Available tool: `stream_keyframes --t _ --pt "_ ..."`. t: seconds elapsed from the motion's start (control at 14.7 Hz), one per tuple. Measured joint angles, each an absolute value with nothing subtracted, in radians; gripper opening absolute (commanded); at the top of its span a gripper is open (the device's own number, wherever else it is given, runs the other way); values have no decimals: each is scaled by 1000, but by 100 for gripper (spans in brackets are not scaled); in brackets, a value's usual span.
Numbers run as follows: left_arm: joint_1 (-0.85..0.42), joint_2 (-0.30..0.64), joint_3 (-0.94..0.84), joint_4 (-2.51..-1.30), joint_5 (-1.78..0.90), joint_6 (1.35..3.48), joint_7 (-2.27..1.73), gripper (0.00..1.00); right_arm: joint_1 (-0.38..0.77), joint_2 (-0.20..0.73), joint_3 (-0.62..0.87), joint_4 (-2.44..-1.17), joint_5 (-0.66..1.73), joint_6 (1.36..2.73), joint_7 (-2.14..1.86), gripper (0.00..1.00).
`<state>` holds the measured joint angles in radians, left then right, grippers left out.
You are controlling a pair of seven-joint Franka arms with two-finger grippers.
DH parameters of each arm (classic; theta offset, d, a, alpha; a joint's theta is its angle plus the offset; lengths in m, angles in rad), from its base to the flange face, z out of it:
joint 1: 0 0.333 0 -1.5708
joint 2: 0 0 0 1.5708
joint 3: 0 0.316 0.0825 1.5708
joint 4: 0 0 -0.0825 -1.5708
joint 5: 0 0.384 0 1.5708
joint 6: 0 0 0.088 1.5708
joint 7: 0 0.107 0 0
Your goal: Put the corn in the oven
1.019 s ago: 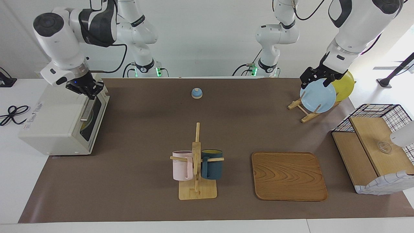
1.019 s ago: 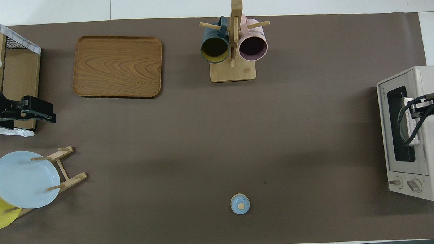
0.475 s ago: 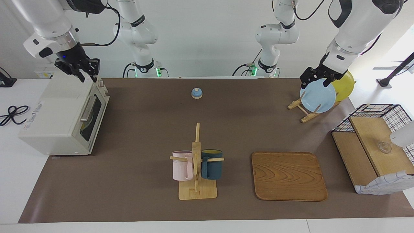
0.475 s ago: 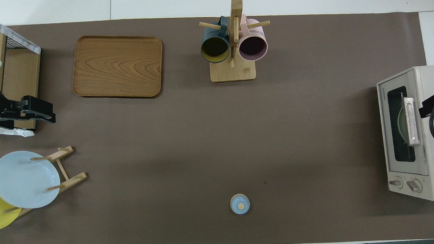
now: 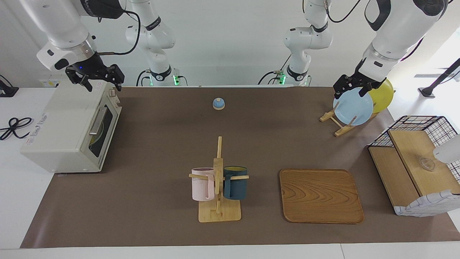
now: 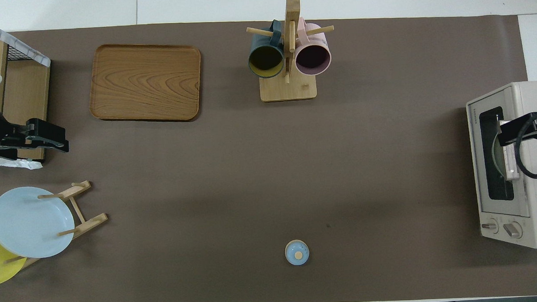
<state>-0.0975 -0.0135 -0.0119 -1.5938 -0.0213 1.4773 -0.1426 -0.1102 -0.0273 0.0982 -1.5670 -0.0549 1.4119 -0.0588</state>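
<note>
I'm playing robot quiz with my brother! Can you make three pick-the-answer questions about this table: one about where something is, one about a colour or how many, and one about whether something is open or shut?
1. Where is the small blue bell?
A. on the wooden tray
B. on the bare table mat, nearer to the robots than the mug rack
C. on top of the oven

2. How many mugs hang on the mug rack?
A. one
B. two
C. four

3. How is the oven door?
A. shut
B. wide open
C. taken off

Answers:
1. B: the bell sits alone on the mat, and the wooden tray is bare.
2. B: a pink mug and a dark blue mug hang there.
3. A: the glass door lies flush with the oven's front, and the right gripper is up over its top, holding nothing.
</note>
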Motion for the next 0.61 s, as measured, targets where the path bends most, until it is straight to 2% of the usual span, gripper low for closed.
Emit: stream_keyframes --t 0.2,0.61 --pt "-98 -13 -12 -1594 -21 1477 -143 100 -56 -27 56 -1564 -55 1412 -49 100" --pt "-97 -13 -12 -1594 -21 1477 -143 100 -49 -27 39 -1562 -55 1412 -17 100"
